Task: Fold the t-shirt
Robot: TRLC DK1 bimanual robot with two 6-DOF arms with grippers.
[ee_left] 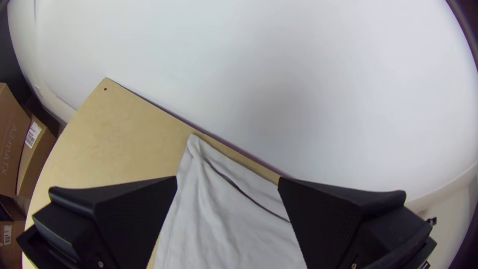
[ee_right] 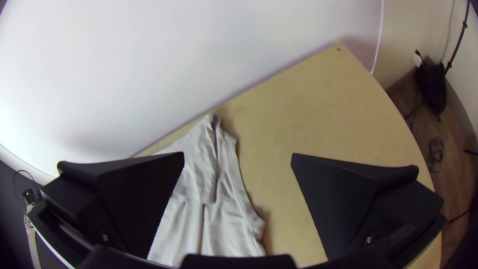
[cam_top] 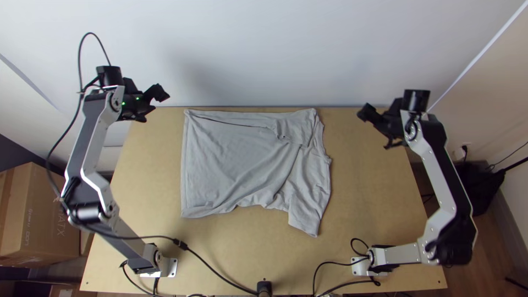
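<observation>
A light grey t-shirt [cam_top: 236,165] lies on the table, its far side folded over in a strip along the far edge and a sleeve pointing toward the near right. My left gripper [cam_top: 157,104] is open and empty off the shirt's far left corner. In the left wrist view my left gripper [ee_left: 227,184] has its fingers wide apart, the shirt [ee_left: 219,214] beyond them. My right gripper [cam_top: 375,127] hangs open to the right of the shirt's far right corner. The right wrist view shows the right gripper [ee_right: 238,157] spread, with the shirt [ee_right: 194,184] farther off.
Bare wood of the table [cam_top: 374,192] lies right of and in front of the shirt. A white wall [cam_top: 264,55] rises behind the far edge. Black cables [cam_top: 220,280] run along the near edge, and cardboard boxes [cam_top: 44,214] stand at the left.
</observation>
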